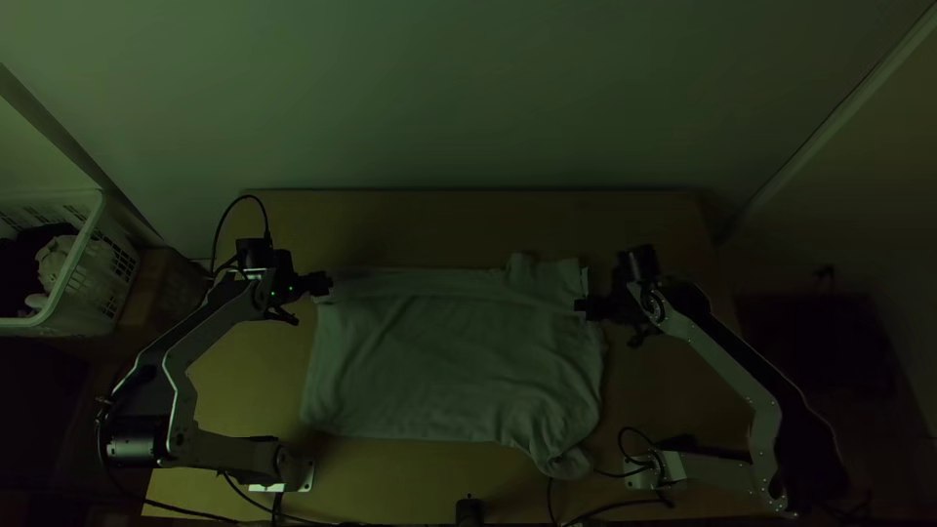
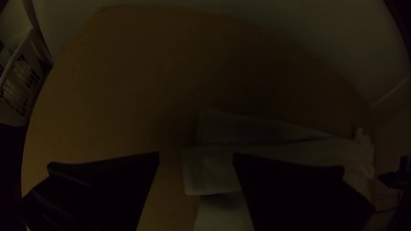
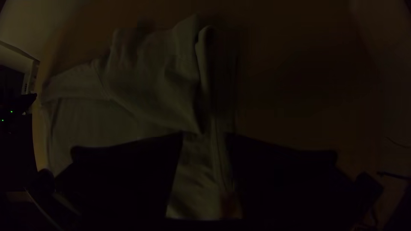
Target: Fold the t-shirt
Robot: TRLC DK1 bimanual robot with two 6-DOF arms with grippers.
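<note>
In the top view the shirt [image 1: 449, 361] lies spread across the middle of the tabletop [image 1: 410, 229], a narrow band turned over along its far side. Its near right corner trails, bunched, toward the tabletop's near edge. The left gripper [image 1: 320, 284] is at the shirt's far left corner, the right gripper [image 1: 591, 308] beside its right side, below the rumpled far right corner.

In the left wrist view the jaws stand wide, with the layered corner beyond and partly between them. The grip should take every layer there, or the upper one may slide off alone.

In the right wrist view the jaws are parted, more narrowly, with cloth lying between them. The step looks like gripping the far side to fold it toward the near edge. Both sides are best closed on together, then lifted low and level with light tension, so the loose right end follows without twisting.
</note>
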